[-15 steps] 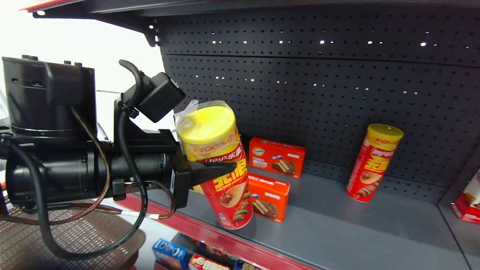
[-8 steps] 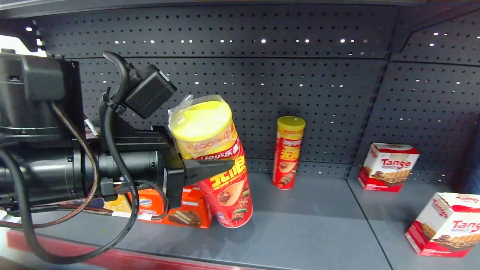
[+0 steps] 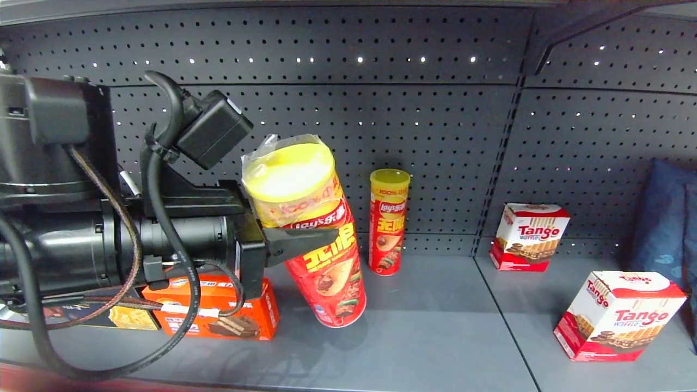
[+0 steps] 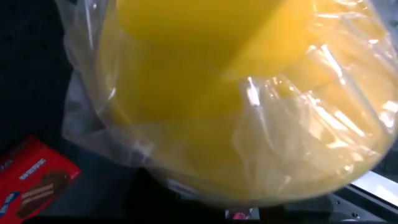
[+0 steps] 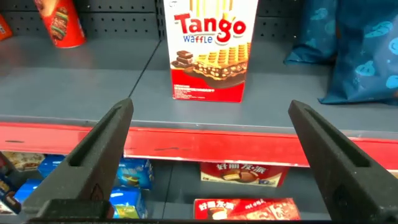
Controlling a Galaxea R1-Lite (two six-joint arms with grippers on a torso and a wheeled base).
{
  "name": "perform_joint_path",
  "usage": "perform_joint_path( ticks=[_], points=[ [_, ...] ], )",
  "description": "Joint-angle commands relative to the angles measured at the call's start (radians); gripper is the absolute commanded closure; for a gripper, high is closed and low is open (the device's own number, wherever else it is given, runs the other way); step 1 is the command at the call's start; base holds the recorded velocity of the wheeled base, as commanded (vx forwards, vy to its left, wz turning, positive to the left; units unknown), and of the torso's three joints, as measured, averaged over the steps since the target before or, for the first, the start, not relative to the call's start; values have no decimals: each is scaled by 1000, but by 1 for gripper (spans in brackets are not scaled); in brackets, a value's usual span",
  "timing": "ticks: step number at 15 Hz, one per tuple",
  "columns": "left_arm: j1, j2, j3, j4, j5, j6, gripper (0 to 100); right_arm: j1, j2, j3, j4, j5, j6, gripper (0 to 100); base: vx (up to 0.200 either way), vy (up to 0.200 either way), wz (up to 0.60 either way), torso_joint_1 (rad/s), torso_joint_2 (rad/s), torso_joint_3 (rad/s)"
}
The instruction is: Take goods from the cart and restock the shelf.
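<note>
Restock in progress: your left gripper [image 3: 307, 237] is clamped on a can [image 3: 326, 283] just under its yellow, film-wrapped lid [image 4: 249, 99]. It holds the can tilted over the shelf [image 3: 435, 348], between the orange boxes [image 3: 218, 313] and a second can [image 3: 387, 220] that stands upright against the back panel. Whether the tilted base touches the deck cannot be told. Your right gripper [image 5: 211, 162] hangs empty in front of the shelf edge with its jaws spread wide, facing a waffle box [image 5: 210, 50] and a blue bag [image 5: 360, 50]. By the look of it, this item has reached the shelf but is not yet placed: you have to right it, set it down and let go. How much stock remains to fetch cannot be judged.
</note>
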Motion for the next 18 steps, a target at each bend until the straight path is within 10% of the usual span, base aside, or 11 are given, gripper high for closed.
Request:
perform_joint_path(
  ticks=[1, 5, 10, 18],
  points=[
    [1, 1, 1, 0, 0, 0, 100, 0, 0, -2, 0, 0, -2, 0, 0, 0, 0, 0, 0, 0],
    [-2, 1, 32, -8, -1, 4, 100, -2, 0, -3, 1, -46, 1, 0, 0, 0, 0, 0, 0, 0],
    [-18, -7, 40, 6, 15, 6, 100, 51, 412, -430, 3, 49, 121, 0, 0, 0, 0, 0, 0, 0],
    [2, -16, 56, -5, 9, 0, 100, 437, 936, -746, 3, 138, -58, 0, 0, 0, 0, 0, 0, 0]
  ],
)
